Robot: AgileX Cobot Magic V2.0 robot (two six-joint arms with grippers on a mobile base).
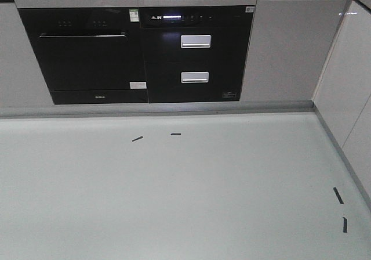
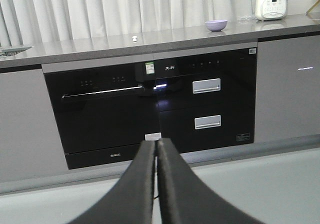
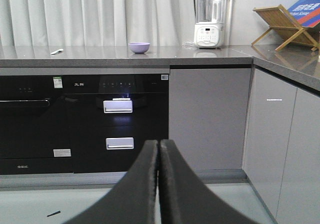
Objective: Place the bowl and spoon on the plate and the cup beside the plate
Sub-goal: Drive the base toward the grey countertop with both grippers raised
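The left gripper (image 2: 156,143) and right gripper (image 3: 159,143) are held pressed together, empty; the bowl (image 3: 139,47) is seen well ahead and above, most nearly aligned with the right.

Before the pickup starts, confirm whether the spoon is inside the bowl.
No, the spoon lies on the counter, well apart from the bowl.

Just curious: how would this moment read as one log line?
left gripper shut, empty | right gripper shut, empty | bowl, spoon on counter | plate, cup unseen
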